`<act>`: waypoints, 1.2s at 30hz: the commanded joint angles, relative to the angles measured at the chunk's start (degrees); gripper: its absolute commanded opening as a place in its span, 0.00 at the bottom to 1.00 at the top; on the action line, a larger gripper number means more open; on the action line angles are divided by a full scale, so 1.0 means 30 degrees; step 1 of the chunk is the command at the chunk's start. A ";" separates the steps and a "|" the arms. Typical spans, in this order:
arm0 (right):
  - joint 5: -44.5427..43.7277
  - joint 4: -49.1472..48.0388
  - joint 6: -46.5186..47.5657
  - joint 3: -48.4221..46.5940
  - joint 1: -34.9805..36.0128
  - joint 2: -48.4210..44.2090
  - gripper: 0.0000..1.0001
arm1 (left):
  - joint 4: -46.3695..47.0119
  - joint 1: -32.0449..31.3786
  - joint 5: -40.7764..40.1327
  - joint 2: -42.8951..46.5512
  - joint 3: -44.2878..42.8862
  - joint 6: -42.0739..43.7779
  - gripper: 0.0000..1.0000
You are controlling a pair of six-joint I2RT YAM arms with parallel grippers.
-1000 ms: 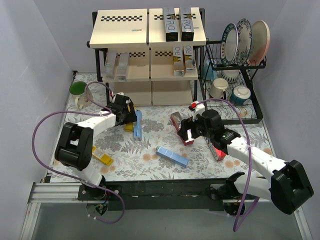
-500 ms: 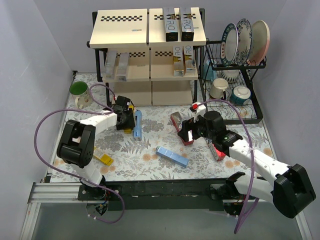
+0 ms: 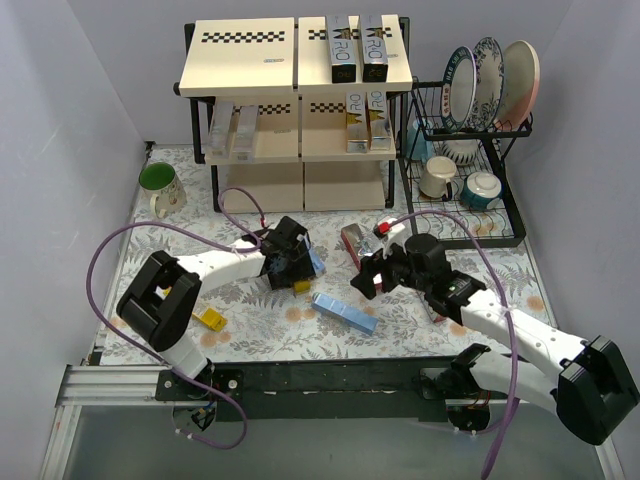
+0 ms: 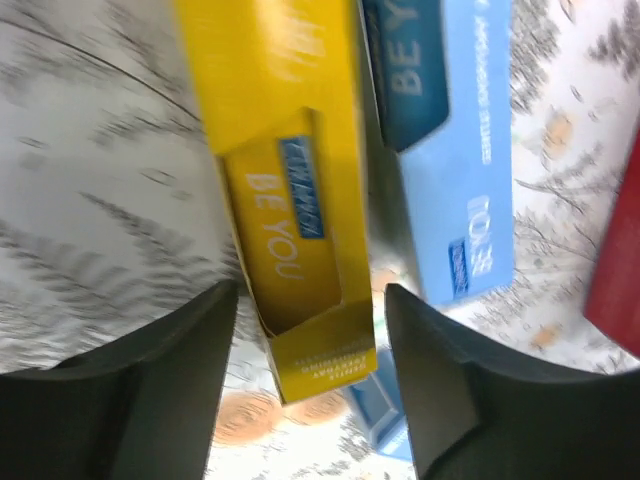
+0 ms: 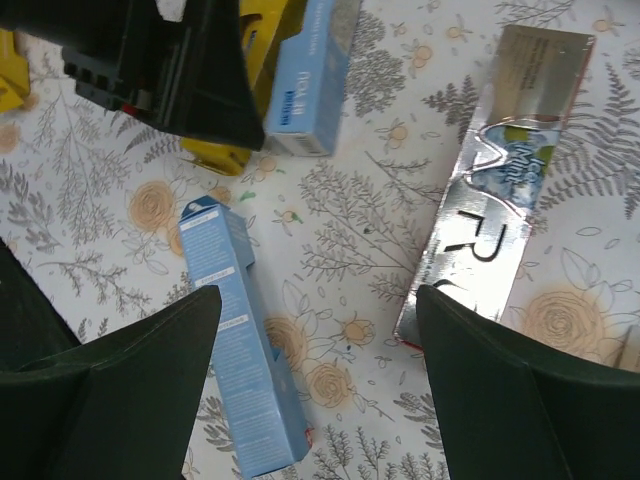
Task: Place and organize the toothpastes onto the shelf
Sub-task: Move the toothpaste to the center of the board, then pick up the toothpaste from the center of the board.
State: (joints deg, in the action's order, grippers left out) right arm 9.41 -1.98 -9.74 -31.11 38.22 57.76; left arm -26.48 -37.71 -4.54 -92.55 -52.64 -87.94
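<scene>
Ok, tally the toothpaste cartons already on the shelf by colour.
black cartons: 2
silver-grey cartons: 2
gold-white cartons: 2
Total: 6

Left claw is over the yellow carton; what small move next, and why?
Probably open the left claw wider around the yellow carton: its fingers straddle the carton's end, not yet gripping. The blue carton lies close alongside, so open it slowly.
</scene>
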 commanded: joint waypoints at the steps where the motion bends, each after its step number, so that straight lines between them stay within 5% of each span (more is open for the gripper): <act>1: -0.0436 -0.1214 0.0696 0.0264 0.1785 0.0141 0.87 | -0.0257 -0.1226 0.1305 -0.0673 -0.0557 -0.2647 0.67; 11: -0.2901 -0.4112 0.0404 0.0498 0.5277 0.2191 0.87 | -0.0753 -0.0381 -0.0857 0.4040 -0.1291 -0.1512 0.83; 20: -0.3897 -0.6195 0.0492 -0.1023 0.6449 0.6111 0.88 | 0.0913 0.4981 -0.2178 0.9458 0.0581 0.3967 0.98; 29: -0.6269 -0.5846 -0.0736 -0.3659 0.7417 0.9310 0.88 | 0.4724 0.5950 -0.4550 1.3563 0.3570 0.9153 0.98; 36: -0.7471 -0.4090 -0.1616 -0.6032 0.7622 1.2092 0.88 | 0.5694 0.5980 -0.5138 1.5324 0.4863 0.9479 0.98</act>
State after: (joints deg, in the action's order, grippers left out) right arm -8.97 -16.32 -11.99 -44.10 60.62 90.50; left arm -12.32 -20.29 -17.52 -48.18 -38.83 -62.67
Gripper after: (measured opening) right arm 0.877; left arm 0.981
